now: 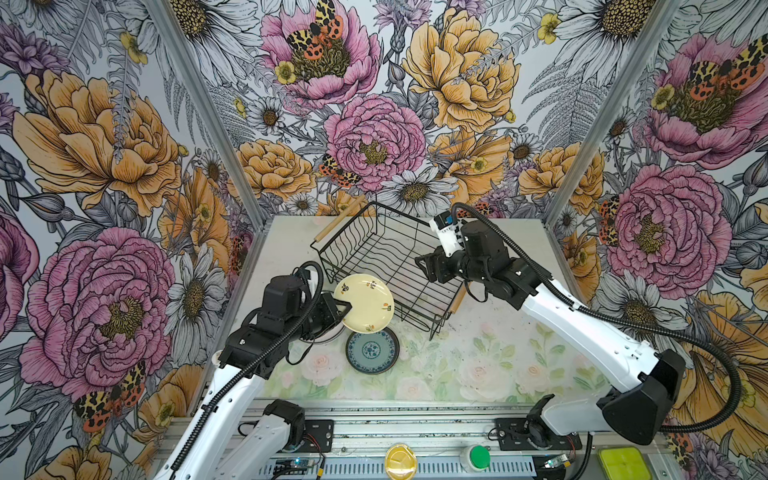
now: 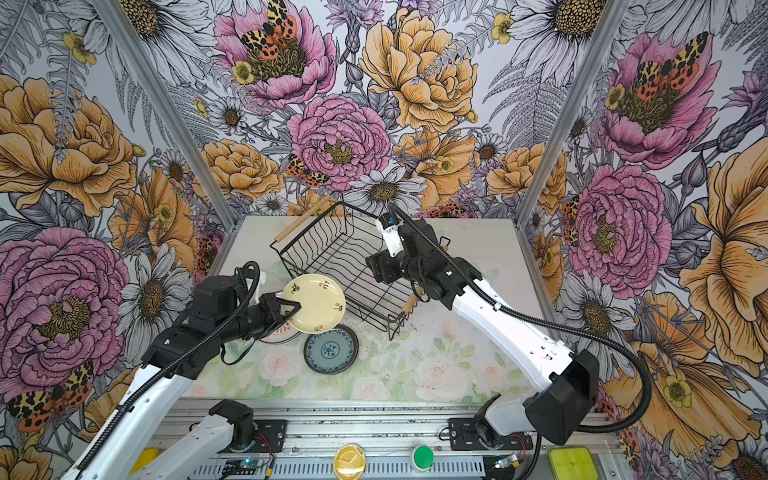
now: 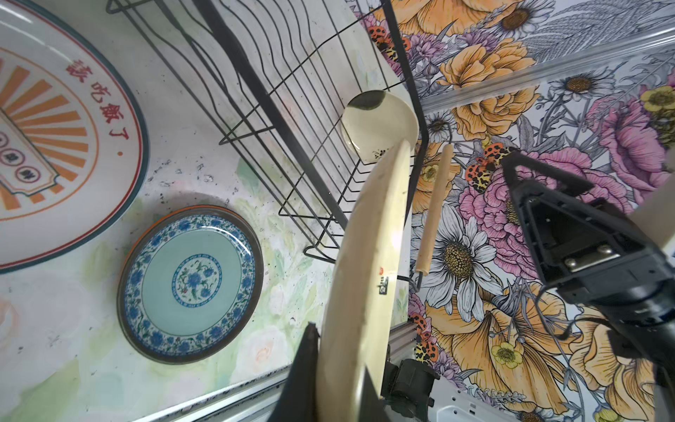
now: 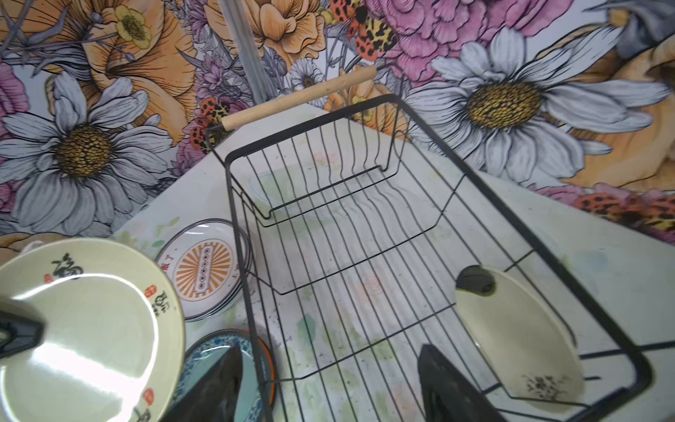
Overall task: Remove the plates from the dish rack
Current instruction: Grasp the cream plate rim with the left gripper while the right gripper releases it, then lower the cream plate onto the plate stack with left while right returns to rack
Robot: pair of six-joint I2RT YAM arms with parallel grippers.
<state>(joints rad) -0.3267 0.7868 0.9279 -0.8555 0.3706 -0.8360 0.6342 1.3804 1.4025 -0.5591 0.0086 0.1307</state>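
My left gripper (image 1: 347, 309) (image 3: 339, 365) is shut on the rim of a cream plate (image 1: 365, 303) (image 2: 318, 305) (image 3: 365, 255) with small printed motifs. It holds the plate above the table, just left of the black wire dish rack (image 1: 401, 214) (image 2: 361, 210) (image 3: 263, 98) (image 4: 511, 219). My right gripper (image 1: 428, 266) (image 2: 376, 266) (image 4: 330, 350) hangs open over the rack with nothing between its fingers. One cream plate with a black patch (image 3: 380, 124) (image 4: 518, 336) stands in the rack's end slot; my right arm hides it in both top views.
A blue-patterned plate (image 1: 372, 351) (image 3: 190, 283) lies on an orange-rimmed one in front of the rack. A stack topped by a white sunburst plate (image 3: 54, 128) (image 4: 204, 270) lies under my left arm. The rack's wooden handle (image 4: 297, 98) nears the back wall.
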